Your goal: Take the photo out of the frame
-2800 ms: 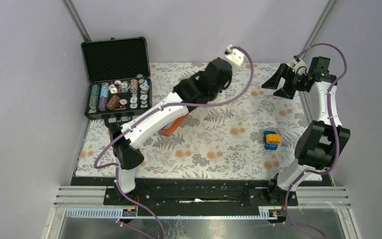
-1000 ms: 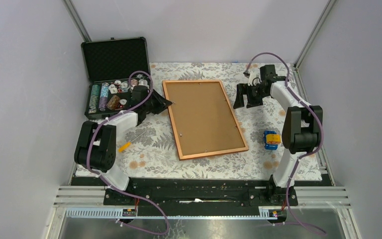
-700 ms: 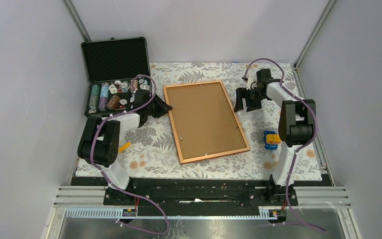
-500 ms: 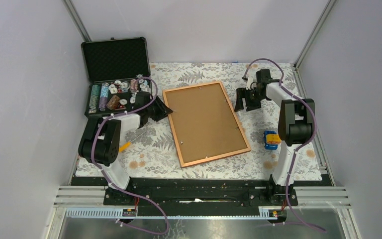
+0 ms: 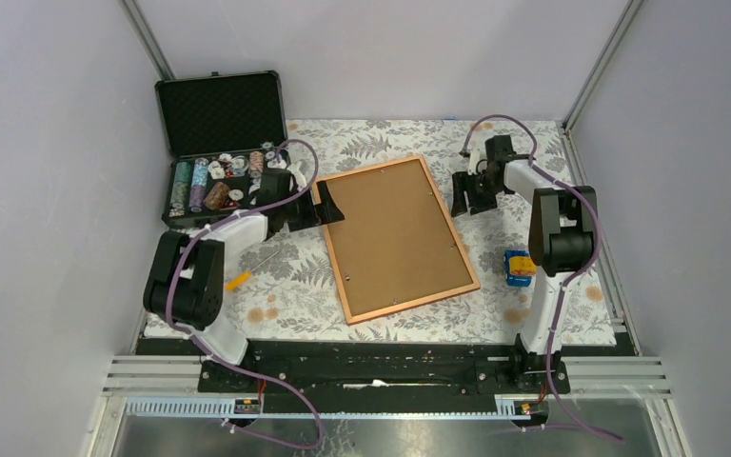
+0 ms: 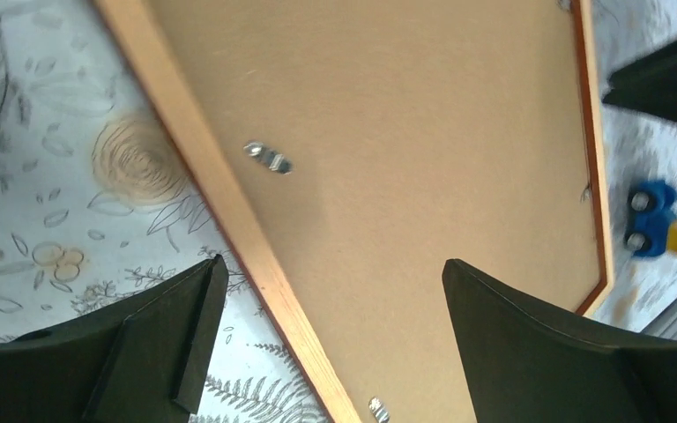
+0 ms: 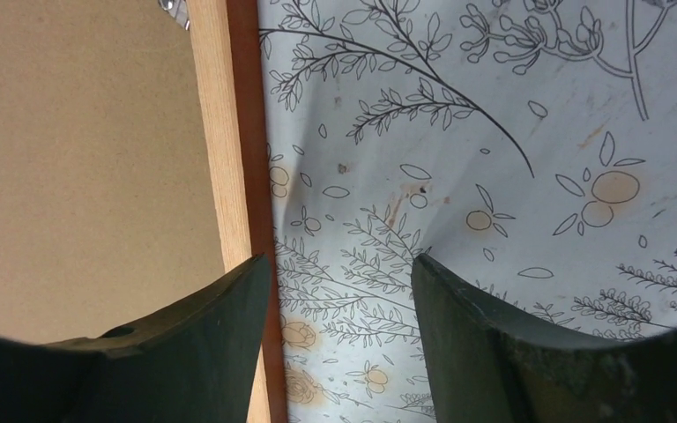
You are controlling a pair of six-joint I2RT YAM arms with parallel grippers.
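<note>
Place: robot test cell in a lab.
Walls: plain grey panels (image 5: 48, 190), metal posts (image 5: 148, 38) at 11 and 1 o'clock.
Mounting: aluminium rails (image 5: 152, 376) at 6 o'clock carrying two robot arms (image 5: 231, 228).
Table: floral cloth (image 5: 390, 324).

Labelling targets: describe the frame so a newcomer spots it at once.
On the floral tablecloth, right of the black chip case, the frame lies back-up at the centre. It is the biggest flat thing: brown board with a narrow orange-red wooden border.
</note>
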